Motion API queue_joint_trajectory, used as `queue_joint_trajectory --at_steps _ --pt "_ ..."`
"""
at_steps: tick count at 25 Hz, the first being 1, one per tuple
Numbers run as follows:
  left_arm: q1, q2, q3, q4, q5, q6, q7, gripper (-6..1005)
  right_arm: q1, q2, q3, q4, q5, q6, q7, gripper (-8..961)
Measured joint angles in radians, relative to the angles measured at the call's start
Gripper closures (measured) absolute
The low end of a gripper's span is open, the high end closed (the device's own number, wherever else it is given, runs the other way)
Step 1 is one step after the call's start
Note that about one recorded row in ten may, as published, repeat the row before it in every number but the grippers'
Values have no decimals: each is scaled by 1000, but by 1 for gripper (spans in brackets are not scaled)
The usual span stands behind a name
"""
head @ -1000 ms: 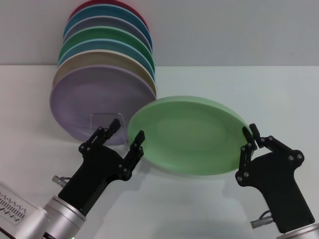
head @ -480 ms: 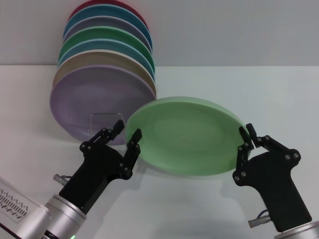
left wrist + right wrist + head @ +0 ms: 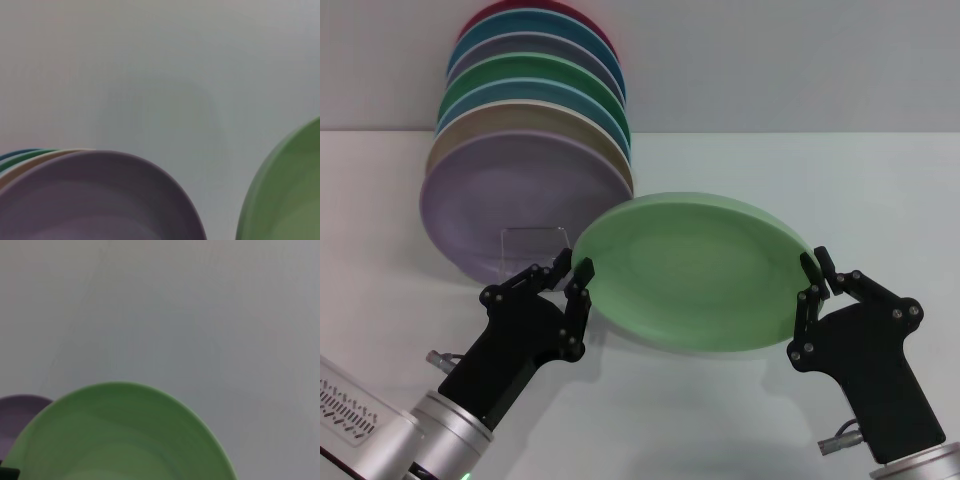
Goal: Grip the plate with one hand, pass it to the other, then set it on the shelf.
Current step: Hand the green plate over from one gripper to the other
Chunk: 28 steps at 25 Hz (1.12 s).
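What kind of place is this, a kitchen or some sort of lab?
Most likely a lab test bench, not a kitchen: a bare white table against a blank wall, a row of coloured plates propped upright, and two robot grippers, the right holding a pale green plate, the left still closing on its rim.

No readable text, brand, number or sign showed anywhere in the views. The only marking was a block of small dark print on a white label (image 3: 342,412) fixed to the left arm (image 3: 415,435), just below its silver-grey wrist section at the lower corner of the head view; the characters were too small and blurred to make out. The two wrist views carried no lettering at all.
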Motion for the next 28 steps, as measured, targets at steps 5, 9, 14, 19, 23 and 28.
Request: queue_joint_trajectory --at_steps 5,9,14,19,23,28 --pt "0 0 0 2 0 -1 -1 841 0 0 0 0 1 1 0 926" --pt "-1 0 0 2 0 -4 -3 883 1 1 0 0 1 8 -2 925" --pt "-3 0 0 2 0 -5 -9 894 1 2 0 2 1 11 -4 924" --pt "-4 1 0 2 0 -5 -11 911 3 2 0 3 2 15 -4 923" --pt "-5 2 0 2 -1 -5 -11 940 7 2 1 3 3 19 -6 922" --pt "-6 3 0 4 -1 -5 -8 969 11 1 0 3 4 25 -7 920"
